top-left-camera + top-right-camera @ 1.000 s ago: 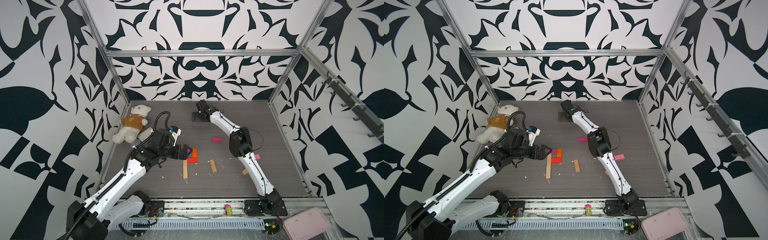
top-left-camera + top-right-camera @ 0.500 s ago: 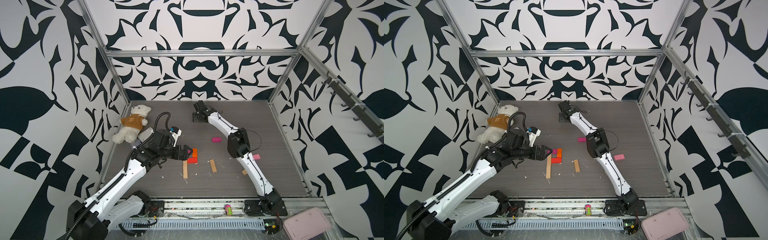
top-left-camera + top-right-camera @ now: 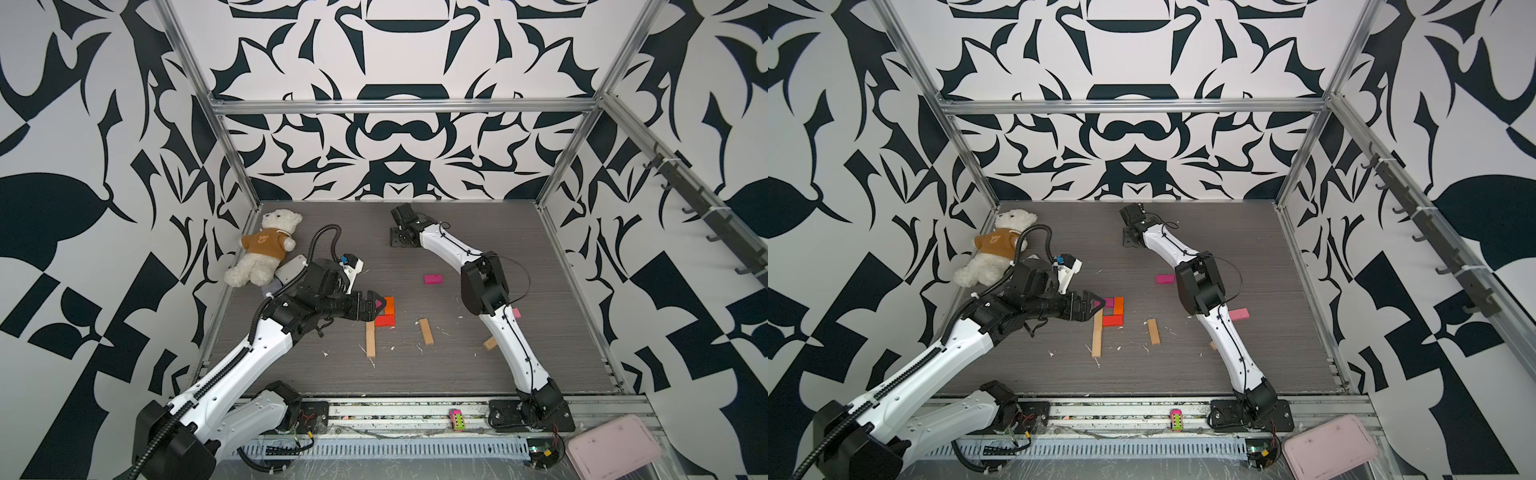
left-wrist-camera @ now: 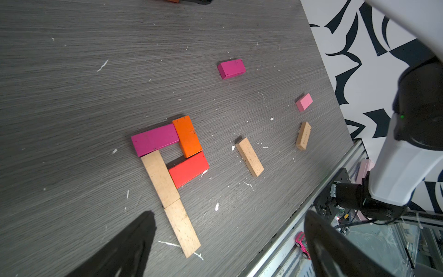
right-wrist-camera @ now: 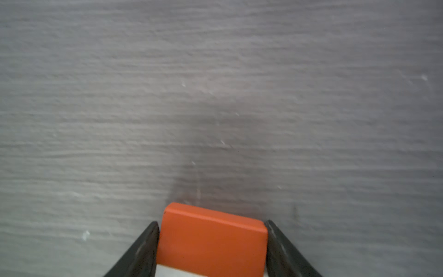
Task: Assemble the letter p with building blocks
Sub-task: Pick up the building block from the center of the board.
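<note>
Several building blocks lie joined flat in a P shape: a magenta bar (image 4: 155, 139), an orange bar (image 4: 187, 136), a red bar (image 4: 188, 169) and two tan bars (image 4: 160, 178) end to end. My left gripper (image 3: 380, 301) hovers open just left of this shape, with nothing between its fingers. Loose blocks lie to the right: a magenta one (image 3: 432, 279), a tan one (image 3: 426, 331), a light pink one (image 4: 304, 102) and another tan one (image 4: 303, 135). My right gripper (image 5: 212, 224) is at the far back of the table, low over it, shut on a second orange block (image 5: 212, 239).
A white teddy bear (image 3: 266, 249) lies at the back left, against the wall. A small pink-and-green toy car (image 3: 456, 419) sits on the front rail. A pale pink tray (image 3: 613, 446) rests at the front right, off the table. Patterned walls close in three sides.
My right gripper has narrowed onto the orange block, and its arm has shifted slightly right at the back. The left arm has not moved.
</note>
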{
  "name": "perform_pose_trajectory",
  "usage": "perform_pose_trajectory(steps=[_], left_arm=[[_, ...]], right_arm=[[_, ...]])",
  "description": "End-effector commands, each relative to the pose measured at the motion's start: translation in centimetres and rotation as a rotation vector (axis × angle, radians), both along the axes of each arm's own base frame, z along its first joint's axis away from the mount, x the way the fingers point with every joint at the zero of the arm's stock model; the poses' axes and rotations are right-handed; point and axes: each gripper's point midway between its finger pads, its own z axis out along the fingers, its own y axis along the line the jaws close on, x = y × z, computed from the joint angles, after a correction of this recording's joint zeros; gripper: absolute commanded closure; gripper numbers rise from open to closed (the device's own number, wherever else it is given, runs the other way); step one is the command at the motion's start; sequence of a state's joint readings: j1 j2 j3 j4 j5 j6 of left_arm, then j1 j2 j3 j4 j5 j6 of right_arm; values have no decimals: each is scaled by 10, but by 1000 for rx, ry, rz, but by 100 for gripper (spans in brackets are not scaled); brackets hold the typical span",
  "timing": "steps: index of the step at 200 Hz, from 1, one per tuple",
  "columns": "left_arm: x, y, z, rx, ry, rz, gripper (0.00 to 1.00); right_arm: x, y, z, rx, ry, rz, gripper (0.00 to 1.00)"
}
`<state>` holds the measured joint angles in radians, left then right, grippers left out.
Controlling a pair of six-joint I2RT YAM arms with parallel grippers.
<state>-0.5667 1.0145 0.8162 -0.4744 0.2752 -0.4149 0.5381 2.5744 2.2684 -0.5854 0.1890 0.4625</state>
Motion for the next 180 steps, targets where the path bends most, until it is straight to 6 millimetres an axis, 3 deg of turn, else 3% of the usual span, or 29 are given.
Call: perform_pose_trajectory(steps=[1, 56, 91, 138, 180], left_arm=[[-4, -2, 4, -31, -1, -11, 1], [-10, -3, 11, -62, -4, -30, 0], [-16, -2, 14, -72, -11, -36, 1], [-36, -12, 22, -172, 76, -91, 1], [-55, -39, 20, -290, 116, -114, 1]], right_arm=[[-10, -22, 14, 0, 17, 7, 33], [-32, -65, 70, 17, -53, -14, 35], [-59, -102, 100, 15, -71, -73, 35], [-128, -154, 94, -17, -41, -163, 35], [-187, -182, 76, 4, -18, -214, 35]])
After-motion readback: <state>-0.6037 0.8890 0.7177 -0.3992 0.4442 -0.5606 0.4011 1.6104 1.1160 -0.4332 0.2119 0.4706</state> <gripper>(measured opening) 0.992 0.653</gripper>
